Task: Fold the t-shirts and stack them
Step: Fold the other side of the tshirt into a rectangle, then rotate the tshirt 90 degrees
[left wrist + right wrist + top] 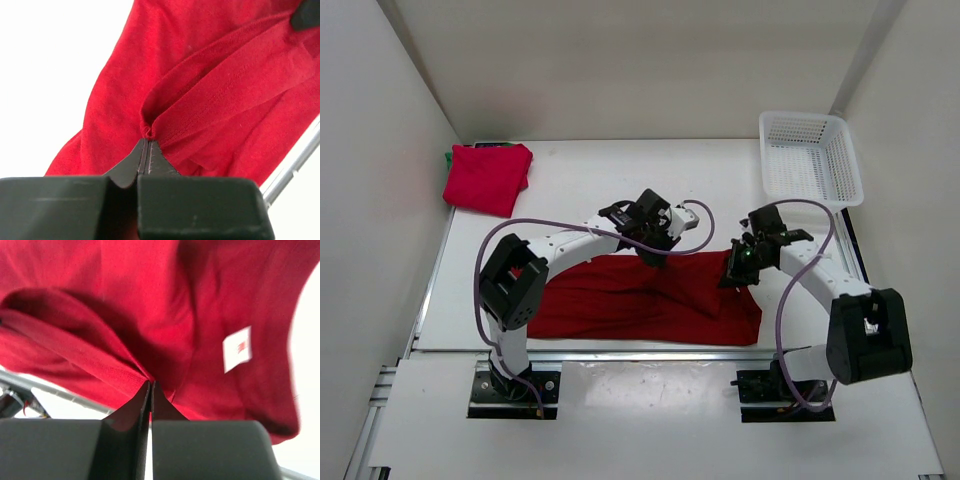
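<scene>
Red t-shirt (620, 305) lies below, pinched by left gripper (147, 142) and right gripper (150, 385).

Robot lab — white enclosure walls (650, 70), aluminium rails (620, 352)

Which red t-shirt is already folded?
The red t-shirt in the far left corner, a compact square atop a green one. The other red t-shirt lies spread by the arm bases, pinched by the left gripper and right gripper.

Rumpled red t-shirt (620, 300); folded red shirt (487, 177) far-left, perhaps atop green (448, 157)
</scene>
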Motion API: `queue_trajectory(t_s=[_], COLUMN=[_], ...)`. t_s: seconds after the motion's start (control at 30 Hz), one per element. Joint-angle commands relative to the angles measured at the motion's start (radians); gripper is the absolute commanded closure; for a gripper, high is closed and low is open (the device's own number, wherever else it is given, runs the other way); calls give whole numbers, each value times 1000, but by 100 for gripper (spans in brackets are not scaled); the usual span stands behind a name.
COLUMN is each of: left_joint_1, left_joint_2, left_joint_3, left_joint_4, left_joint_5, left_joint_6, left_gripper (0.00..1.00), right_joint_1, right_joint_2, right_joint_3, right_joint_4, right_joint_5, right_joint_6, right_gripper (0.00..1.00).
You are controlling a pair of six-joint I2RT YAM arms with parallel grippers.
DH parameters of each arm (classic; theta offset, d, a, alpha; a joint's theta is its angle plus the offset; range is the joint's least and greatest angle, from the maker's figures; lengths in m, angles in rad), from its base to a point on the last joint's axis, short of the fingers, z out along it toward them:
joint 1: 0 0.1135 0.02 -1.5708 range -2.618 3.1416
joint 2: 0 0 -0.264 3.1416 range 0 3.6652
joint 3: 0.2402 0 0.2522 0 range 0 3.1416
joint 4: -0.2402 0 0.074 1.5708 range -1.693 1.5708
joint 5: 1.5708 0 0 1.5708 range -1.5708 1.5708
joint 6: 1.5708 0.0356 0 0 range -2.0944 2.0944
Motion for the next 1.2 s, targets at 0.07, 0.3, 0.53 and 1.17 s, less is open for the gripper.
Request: queue_trajectory(t_s=[0.07,0.3,0.53,1.17], left_joint_1=[1,1,6,796], left_joint_2=[-9,7,-9,-287], left_joint_3=[-17,-23,-35,-385], left_joint_4=[91,114,93,59], left_joint_5=[-65,-94,-171,-528], left_joint_6=[-58,-64,-72,220], left_gripper=[100,96,11,4], right_joint_1=[-32,-35,-56,-56], right_joint_2=[74,137,108,339], right_joint_3=[76,101,150,309], right_joint_4=[51,68,22,-33], right_joint_5=[53,79,167,442], right_joint_6=[-77,-100,-90,-36], right_gripper=[100,100,58,43])
